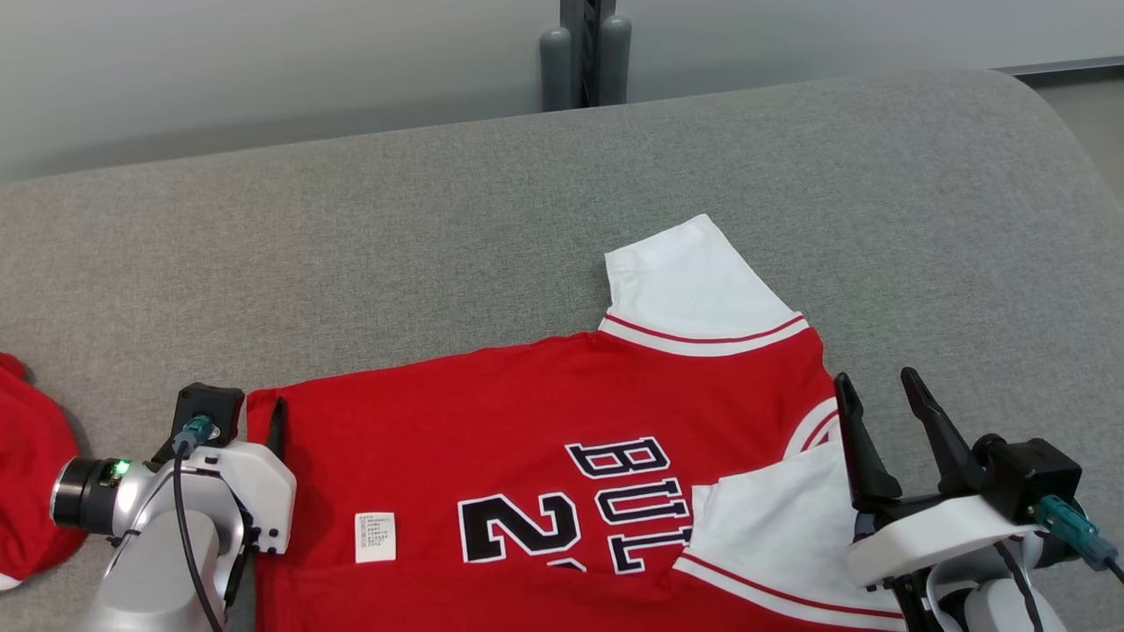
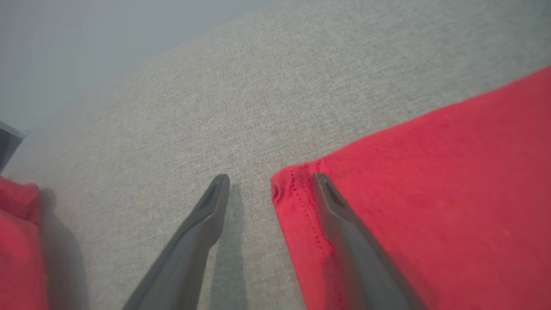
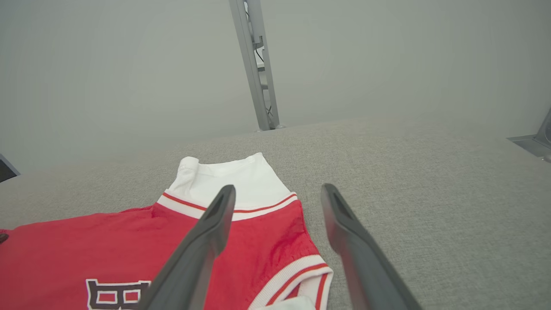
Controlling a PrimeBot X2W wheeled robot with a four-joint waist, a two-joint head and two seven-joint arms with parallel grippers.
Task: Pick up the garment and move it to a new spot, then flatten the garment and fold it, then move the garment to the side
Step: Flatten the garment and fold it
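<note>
Spread wide on both sides, gripping nothing. Low at the hem end of the red jersey (image 1: 527,412), the left gripper (image 2: 270,177), straddling the hem corner (image 2: 284,186): one finger over red cloth, the other over the bare grey cushion (image 1: 351,219), shadow close beneath. Touching the fabric or just above it: cannot tell. At the shoulder end, the right gripper (image 1: 876,377), raised a little, fingers pointing up the head view, one above the red-and-white trim, the other above bare cushion just past the edge.

Jersey spread across the near middle of the cushion, hem toward the robot's left, shoulders toward its right, black lettering (image 1: 615,491) and a small care label (image 1: 375,536) facing up. Far white sleeve (image 1: 694,281) sticking out flat, away from the robot. Near white sleeve (image 1: 773,518) turned in over the body, covering part of the lettering. Looks mostly smooth, so probably in the flatten-and-fold stage, not yet a compact bundle.

Arms at opposite ends, apparently for a two-handed pinch along one long edge and a fold across. Held open presumably to slip a finger under the cloth. Risk: thin fabric sliding off a finger, or wrinkles dragged back in.

Second red cloth (image 1: 26,474) heaped at the cushion's far left, apart from the jersey. Metal post (image 1: 584,53) behind.
</note>
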